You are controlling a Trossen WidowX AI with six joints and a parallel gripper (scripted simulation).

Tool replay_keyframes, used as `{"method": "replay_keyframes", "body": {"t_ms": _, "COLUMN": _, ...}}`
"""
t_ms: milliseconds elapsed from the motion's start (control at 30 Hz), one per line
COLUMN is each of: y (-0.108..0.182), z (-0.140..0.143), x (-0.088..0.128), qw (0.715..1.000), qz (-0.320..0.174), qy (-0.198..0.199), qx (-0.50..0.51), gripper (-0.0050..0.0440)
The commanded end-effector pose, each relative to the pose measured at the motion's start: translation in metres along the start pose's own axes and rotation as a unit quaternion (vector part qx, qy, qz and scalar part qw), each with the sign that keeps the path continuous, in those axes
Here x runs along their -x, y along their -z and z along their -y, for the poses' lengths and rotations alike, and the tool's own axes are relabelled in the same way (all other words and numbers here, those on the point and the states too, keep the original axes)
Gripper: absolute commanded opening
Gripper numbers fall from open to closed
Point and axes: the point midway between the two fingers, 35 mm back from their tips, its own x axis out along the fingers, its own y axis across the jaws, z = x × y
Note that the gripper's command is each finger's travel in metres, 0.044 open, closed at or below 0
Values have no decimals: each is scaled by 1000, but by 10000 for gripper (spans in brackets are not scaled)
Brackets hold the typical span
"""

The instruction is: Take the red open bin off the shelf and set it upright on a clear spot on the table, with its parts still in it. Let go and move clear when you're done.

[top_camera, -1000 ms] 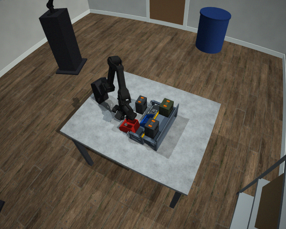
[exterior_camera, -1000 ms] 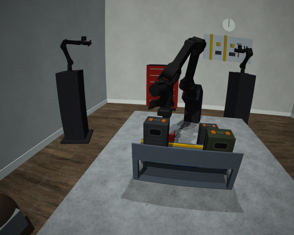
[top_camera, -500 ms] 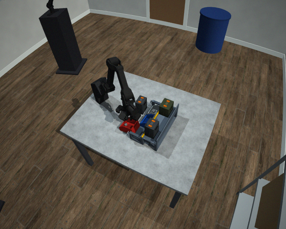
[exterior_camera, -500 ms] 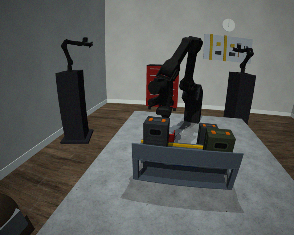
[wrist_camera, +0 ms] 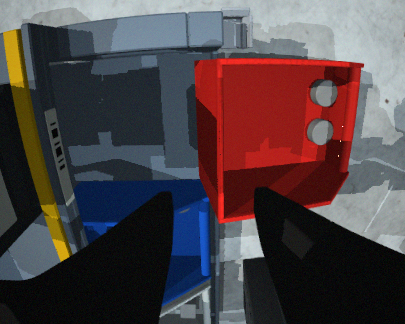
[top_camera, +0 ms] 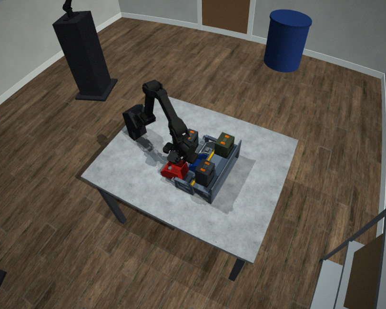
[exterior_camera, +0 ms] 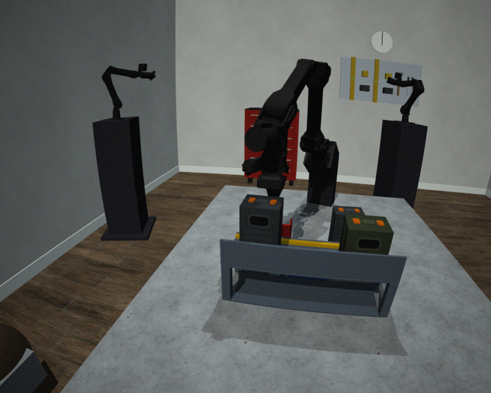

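The red open bin sits at the front end of the grey shelf, beside its side rail. Two grey round parts, one beside another, lie inside near its front lip. My gripper is partly open with nothing between its fingers. In the wrist view the fingertips appear on either side of the bin's rear wall, at its near corner, one over the bin's inside and one over the blue bin. Whether they reach below the rim is unclear. In the exterior view a dark box hides the fingertips.
A blue bin is beside the red bin on the shelf, with a grey bin beyond. Dark boxes and a green box stand around the shelf. The table extends around it.
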Motion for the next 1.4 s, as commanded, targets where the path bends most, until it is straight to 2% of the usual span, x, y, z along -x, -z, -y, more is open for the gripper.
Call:
{"method": "replay_keyframes", "body": {"t_ms": 0, "y": -1, "z": -5, "x": 2, "qw": 1000, "qz": 2, "qy": 4, "qx": -3, "gripper": 150}}
{"method": "replay_keyframes", "body": {"t_ms": 233, "y": 0, "z": -6, "x": 4, "qw": 1000, "qz": 1, "qy": 1, "qx": -1, "gripper": 150}}
{"method": "replay_keyframes", "body": {"t_ms": 367, "y": -2, "z": -15, "x": 7, "qw": 1000, "qz": 2, "qy": 2, "qx": -3, "gripper": 150}}
{"method": "replay_keyframes", "body": {"t_ms": 1367, "y": -2, "z": -7, "x": 4, "qw": 1000, "qz": 3, "qy": 2, "qx": -5, "gripper": 150}}
